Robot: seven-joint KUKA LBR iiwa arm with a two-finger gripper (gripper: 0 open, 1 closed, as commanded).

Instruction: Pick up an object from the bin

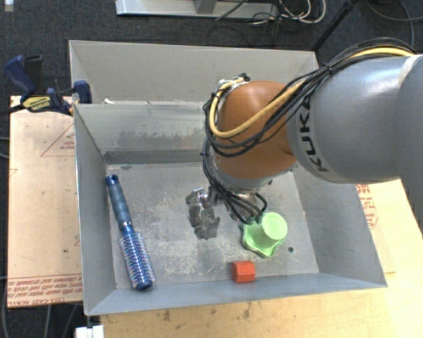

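1. The gripper (203, 217) hangs low over a bare patch of the bin (162, 189); I cannot tell how far open it is, and nothing shows in its grasp.
2. A green cup (265, 233) lies tipped just beside it, likely the easiest pick.
3. An orange block (243, 271) and a blue brush (129, 234) lie apart.

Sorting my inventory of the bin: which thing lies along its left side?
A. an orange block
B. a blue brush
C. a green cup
B: the blue brush lies lengthwise beside the bin's left wall, while the green cup and the orange block sit toward the right front.
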